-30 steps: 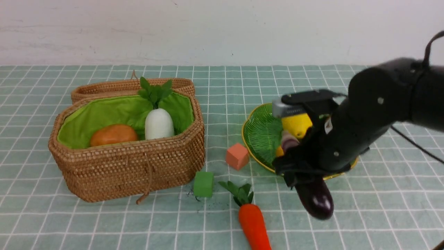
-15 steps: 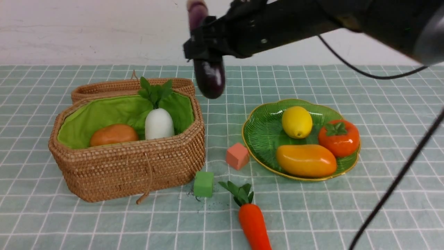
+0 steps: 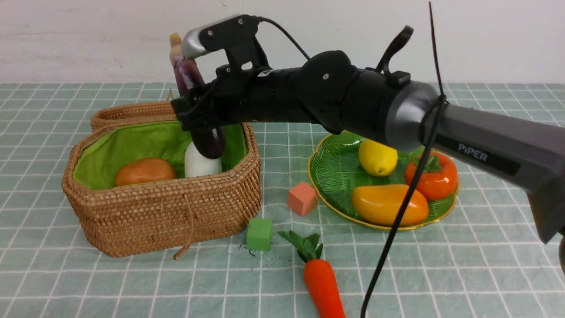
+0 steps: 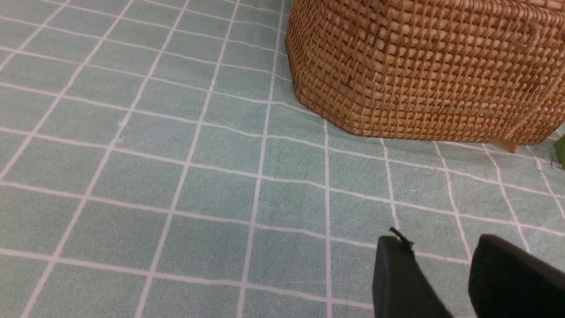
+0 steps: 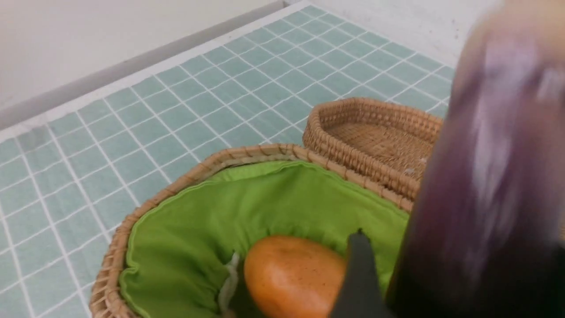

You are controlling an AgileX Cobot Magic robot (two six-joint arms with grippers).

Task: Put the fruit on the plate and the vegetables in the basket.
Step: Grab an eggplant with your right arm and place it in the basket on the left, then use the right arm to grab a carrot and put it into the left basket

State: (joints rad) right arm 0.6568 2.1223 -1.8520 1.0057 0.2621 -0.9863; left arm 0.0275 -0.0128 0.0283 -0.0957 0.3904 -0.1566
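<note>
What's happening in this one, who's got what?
The right gripper has the eggplant between its jaws, roughly upright over the open basket, its lower end just above the radish beside the potato. The plate already holds the lemon, mango and persimmon. The carrot lies on the cloth. The left gripper idles empty near the basket's outer wall.
</note>
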